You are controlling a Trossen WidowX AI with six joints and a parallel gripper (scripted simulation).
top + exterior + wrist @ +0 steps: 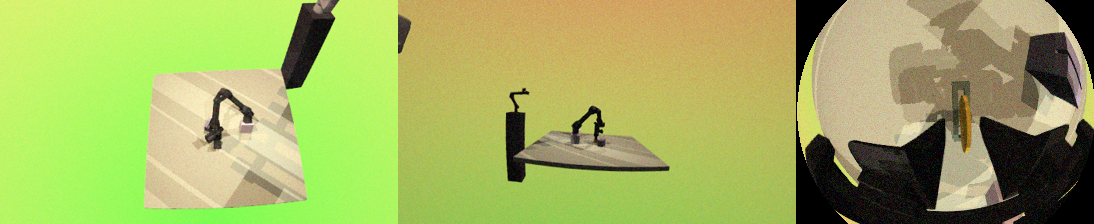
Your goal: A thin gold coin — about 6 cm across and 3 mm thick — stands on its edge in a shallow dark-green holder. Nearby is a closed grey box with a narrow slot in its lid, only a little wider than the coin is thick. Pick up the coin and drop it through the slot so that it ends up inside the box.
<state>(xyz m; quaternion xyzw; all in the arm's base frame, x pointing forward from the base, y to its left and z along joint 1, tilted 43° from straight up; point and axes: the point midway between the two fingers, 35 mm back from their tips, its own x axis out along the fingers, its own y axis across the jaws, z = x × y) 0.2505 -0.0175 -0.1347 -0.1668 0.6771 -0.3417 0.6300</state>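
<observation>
The gold coin [966,125] stands on edge in the shallow dark-green holder [961,84], seen in the wrist view. My gripper [962,122] [218,146] [595,140] is open and points down over the coin. The coin shows in the gap between the two fingertips, nearer the right finger, and neither finger visibly touches it. The grey box [1047,62] [207,123] [601,143] is closed, with a dark slot in its lid at the upper right of the wrist view. In the top view the arm partly hides the box, and the gripper hides the coin and holder.
The arm's base stands on a pinkish block [246,127] [575,139] on the table [175,187] [631,159]. A tall dark pillar [307,47] [515,148] stands beside the table and bears another small arm. Shadows and light stripes cross the table top.
</observation>
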